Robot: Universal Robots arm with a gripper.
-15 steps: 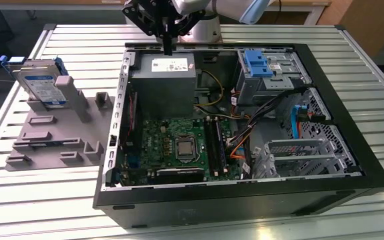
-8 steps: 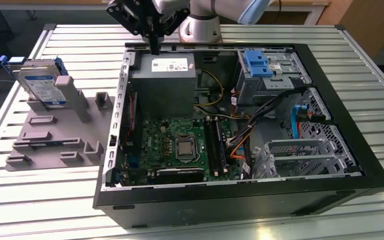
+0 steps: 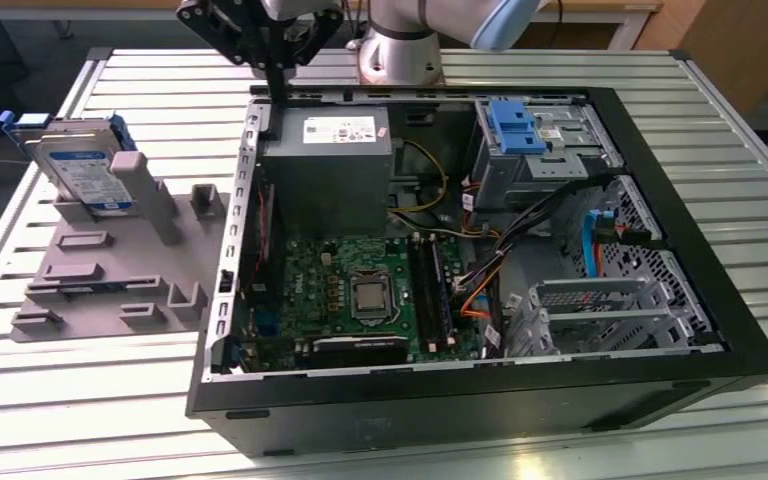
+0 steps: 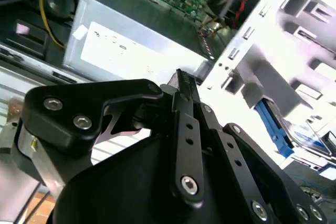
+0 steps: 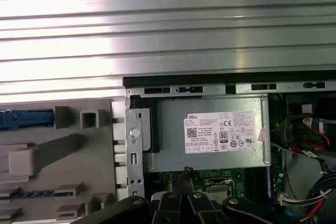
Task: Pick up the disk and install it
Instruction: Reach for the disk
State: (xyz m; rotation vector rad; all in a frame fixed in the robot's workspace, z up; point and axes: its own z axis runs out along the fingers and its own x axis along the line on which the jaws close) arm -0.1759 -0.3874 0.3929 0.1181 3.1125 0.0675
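Note:
The disk [image 3: 80,170], silver with a white-and-blue label and blue side rails, leans upright in a slot of the grey holder plate [image 3: 104,275] at the exterior view's left. Its blue rail [image 5: 25,119] and blue edge [image 4: 274,125] show in the wrist views. My gripper [image 3: 277,82] hangs shut with nothing in it over the back left corner of the open computer case [image 3: 491,400], to the right of the disk and apart from it. The closed fingertips [image 4: 185,80] point down beside the grey power supply, and in the first wrist view my gripper [image 5: 185,173] sits just in front of that box.
The grey power supply box [image 3: 324,150] with a white sticker fills the case's back left. A green motherboard [image 3: 357,290] lies below it. A blue bracket on a metal cage [image 3: 524,135] stands at the back right, and silver drive cages [image 3: 611,310] with cables at the right. The slatted metal table [image 3: 91,400] surrounds everything.

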